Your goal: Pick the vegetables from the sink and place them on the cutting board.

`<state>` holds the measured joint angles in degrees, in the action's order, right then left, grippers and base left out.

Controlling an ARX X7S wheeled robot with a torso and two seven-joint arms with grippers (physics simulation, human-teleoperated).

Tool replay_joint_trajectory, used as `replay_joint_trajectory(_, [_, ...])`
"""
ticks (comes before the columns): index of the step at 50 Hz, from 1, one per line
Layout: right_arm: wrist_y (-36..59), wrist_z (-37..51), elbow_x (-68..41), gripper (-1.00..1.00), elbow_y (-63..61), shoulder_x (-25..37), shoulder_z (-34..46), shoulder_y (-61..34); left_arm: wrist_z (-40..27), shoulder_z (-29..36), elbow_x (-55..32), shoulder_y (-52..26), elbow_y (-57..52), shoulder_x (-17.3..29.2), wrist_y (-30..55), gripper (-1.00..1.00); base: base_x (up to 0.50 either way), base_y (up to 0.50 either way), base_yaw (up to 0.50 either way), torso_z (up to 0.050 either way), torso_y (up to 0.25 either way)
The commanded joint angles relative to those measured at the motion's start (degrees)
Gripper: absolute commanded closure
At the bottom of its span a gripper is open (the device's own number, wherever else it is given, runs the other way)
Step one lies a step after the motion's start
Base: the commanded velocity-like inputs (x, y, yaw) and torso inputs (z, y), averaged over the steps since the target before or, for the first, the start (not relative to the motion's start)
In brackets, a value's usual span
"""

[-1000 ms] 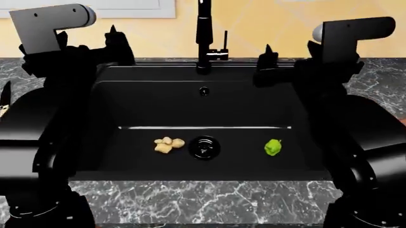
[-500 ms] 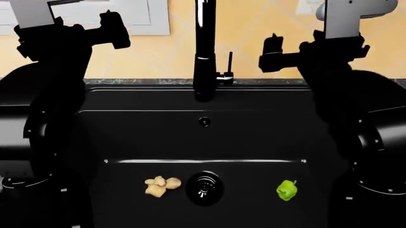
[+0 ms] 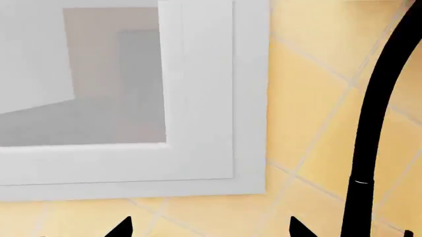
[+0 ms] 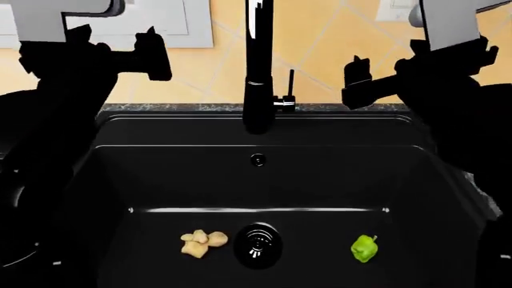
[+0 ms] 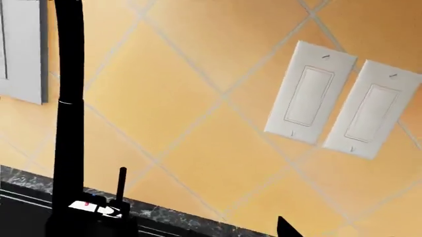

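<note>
Yellow diagonal wall tile (image 4: 320, 54) fills the background, with a white-framed window (image 3: 197, 98) behind your left arm and two white wall switch plates (image 5: 343, 103) behind your right.

Below it, the large deep matte black rectangular sink (image 4: 256, 174) takes up most of the head view. A strip of grey marbled bench (image 4: 192, 107) shows along its back rim. The tall black faucet (image 4: 258, 66) stands at the middle of that rim.

Vegetables, both on the sink floor:
- knobby pale tan-yellow ginger root (image 4: 202, 242), just to the left of the round drain (image 4: 257, 245), close to it but apart.
- bright lime-green lobed bell pepper (image 4: 364, 248), stem up, to the right of the drain and farther from it than the ginger.
Neither item is touched by an arm.

The reddish-brown cutting board is not in any view.

Your left gripper (image 4: 152, 51) is raised at wall height above the sink's back left corner. Two dark finger tips show spread apart in the left wrist view, with nothing between them.

Your right gripper (image 4: 358, 81) is raised above the back right corner. Only one finger tip (image 5: 287, 228) shows in the right wrist view, so you cannot tell how wide those fingers stand; nothing is seen in them.
</note>
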<state>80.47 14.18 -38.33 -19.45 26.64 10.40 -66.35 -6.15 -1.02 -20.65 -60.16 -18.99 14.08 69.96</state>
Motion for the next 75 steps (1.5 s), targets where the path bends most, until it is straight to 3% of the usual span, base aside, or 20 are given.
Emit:
replay_joint_trajectory(1, [9.18, 32.64, -56.59, -1.0, -3.41, 22.88, 22.21, -18.0, 0.41, 0.79, -17.43, 2.95, -17.62, 9.92, 20.01, -1.0, 0.0, 0.0, 0.0, 0.0, 0.0])
replay_joint_trajectory(3, [8.91, 38.68, -73.78, -1.0, -3.38, 25.82, 30.54, -25.17, -11.84, -0.65, -34.62, 0.74, -15.43, 14.86, 19.99, -1.0, 0.0, 0.0, 0.0, 0.0, 0.0])
replay_joint_trajectory(6, [8.06, 44.78, -85.53, -1.0, -3.96, 29.26, 38.47, -33.51, -25.84, -0.93, -55.72, -2.08, -12.71, 19.82, 19.83, -1.0, 0.0, 0.0, 0.0, 0.0, 0.0])
replay_joint_trajectory(8, [8.09, 45.96, -89.46, -1.0, -4.95, 31.81, 41.55, -35.46, -31.06, -0.54, -64.13, -3.48, -11.23, 22.03, 19.53, -1.0, 0.0, 0.0, 0.0, 0.0, 0.0])
replay_joint_trajectory(10, [8.58, 44.67, -90.05, -1.0, -6.53, 33.78, 42.62, -34.05, -31.52, 1.15, -67.35, -4.54, -9.97, 23.91, 19.14, -1.0, 0.0, 0.0, 0.0, 0.0, 0.0])
replay_joint_trajectory(15, [9.24, 37.95, -84.37, -1.0, -6.38, 34.9, 45.91, -32.06, -21.58, 7.67, -63.43, -7.26, -8.19, 27.93, 18.45, -1.0, 0.0, 0.0, 0.0, 0.0, 0.0])
replay_joint_trajectory(21, [8.79, 34.32, -78.31, -1.0, -2.61, 30.99, 54.04, -32.88, -8.93, 15.5, -53.69, -6.74, -6.39, 31.01, 13.67, -1.0, 0.0, 0.0, 0.0, 0.0, 0.0])
replay_joint_trajectory(27, [8.17, 31.32, -71.69, -1.0, 0.79, 25.99, 57.81, -30.89, -3.66, 20.92, -49.41, -2.49, -7.62, 31.32, 10.12, -1.0, 0.0, 0.0, 0.0, 0.0, 0.0])
replay_joint_trajectory(39, [6.48, 18.05, -55.75, -1.0, 4.83, 20.48, 60.9, -29.52, -0.89, 25.71, -45.6, -1.88, -5.91, 30.57, 8.04, -1.0, 0.0, 0.0, 0.0, 0.0, 0.0])
replay_joint_trajectory(53, [-1.5, 1.6, -36.21, -1.0, 14.01, 13.68, 69.84, -26.42, 1.2, 29.44, -41.36, -2.36, -3.41, 28.95, 4.98, -1.0, 0.0, 0.0, 0.0, 0.0, 0.0])
replay_joint_trajectory(75, [-11.69, -5.93, -29.67, -1.0, 22.59, 11.2, 74.71, -17.12, 1.56, 31.02, -40.2, -3.64, -1.38, 27.32, 3.47, -1.0, 0.0, 0.0, 0.0, 0.0, 0.0])
